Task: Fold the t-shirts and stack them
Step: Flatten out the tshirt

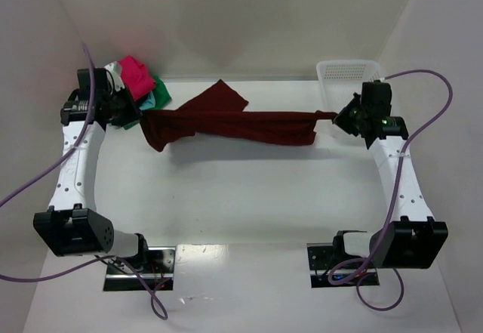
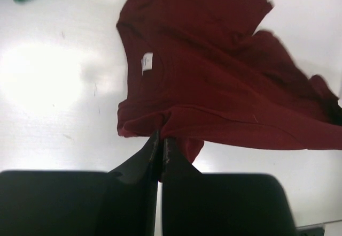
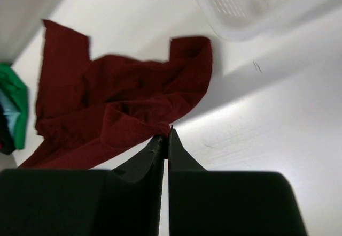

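Note:
A dark red t-shirt [image 1: 234,124] hangs stretched above the table between my two grippers. My left gripper [image 1: 140,118] is shut on its left end, and the cloth bunches at the closed fingertips [image 2: 160,139]. My right gripper [image 1: 336,116] is shut on its right end, pinching a fold of the t-shirt [image 3: 128,107] at the tips [image 3: 166,135]. One sleeve [image 1: 221,95] trails toward the back. A white label [image 2: 147,62] shows inside the collar. Folded pink [image 1: 136,73] and green [image 1: 160,94] t-shirts lie in a pile at the back left, behind the left arm.
A white mesh basket [image 1: 347,72] stands at the back right, just behind my right gripper, and its wall [image 3: 251,6] fills the upper right of the right wrist view. White walls close in the back and sides. Purple cables loop beside both arms.

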Controlling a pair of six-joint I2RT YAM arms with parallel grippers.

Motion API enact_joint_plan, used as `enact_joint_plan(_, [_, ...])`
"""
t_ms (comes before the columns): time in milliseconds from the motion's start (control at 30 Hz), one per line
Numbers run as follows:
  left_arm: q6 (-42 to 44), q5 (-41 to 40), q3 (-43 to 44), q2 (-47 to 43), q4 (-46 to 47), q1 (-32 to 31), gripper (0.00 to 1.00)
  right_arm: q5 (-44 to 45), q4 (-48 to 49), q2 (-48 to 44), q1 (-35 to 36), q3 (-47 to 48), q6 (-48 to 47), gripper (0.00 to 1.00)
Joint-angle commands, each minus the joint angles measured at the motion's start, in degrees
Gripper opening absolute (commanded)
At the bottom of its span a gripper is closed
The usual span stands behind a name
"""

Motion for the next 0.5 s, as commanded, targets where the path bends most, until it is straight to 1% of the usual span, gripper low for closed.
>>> enact_joint_plan(0, [2.8, -5.9, 6.8, -0.3, 2.3, 1.8, 0.0, 3.6, 6.2, -0.5, -2.8, 6.6, -2.9, 0.0])
enact_joint_plan(67, [3.3, -4.7, 9.6, -0.3, 2.9, 1.8, 0.0, 2.2, 9.8, -0.5, -2.8, 9.8, -3.7, 0.0])
enact_joint_plan(100, [3.3, -4.7, 10.6, -0.3, 3.4, 1.8, 0.0, 1.6, 9.9, -0.5, -2.8, 11.0, -4.2, 0.0])
enact_joint_plan(267, [4.5, -2.7, 17.7, 2.4, 4.9, 1.8, 0.0, -2.5, 13.5, 4.5, -2.8, 19.5, -5.8, 0.0])
enact_joint_plan(300, [5.1, -2.7, 20.9, 2.9, 4.9, 1.8, 0.0, -3.2, 14.1, 6.0, -2.8, 24.4, -5.8, 0.0])
enact_joint_plan(333, [5.6, -2.7, 22.9, 3.9, 5.5, 1.8, 0.0, -3.2, 14.8, 6.0, -2.8, 24.5, -5.8, 0.0])
enact_joint_plan(367, [5.6, -3.3, 27.6, 5.2, 5.5, 1.8, 0.0, -3.2, 14.8, 7.9, -2.8, 29.3, -5.8, 0.0])
enact_joint_plan(400, [6.2, -3.9, 30.4, 6.0, 5.5, 1.8, 0.0, -3.8, 14.1, 10.3, -2.8, 35.4, -5.8, 0.0])
enact_joint_plan(433, [6.9, -3.9, 33.6, 6.9, 5.5, 1.8, 0.0, -3.8, 13.5, 11.2, -2.8, 38.5, -5.8, 0.0])
enact_joint_plan(467, [6.9, -4.4, 40.0, 8.5, 4.7, 1.8, 0.0, -3.8, 12.9, 12.1, -2.8, 41.2, -5.8, 0.0])
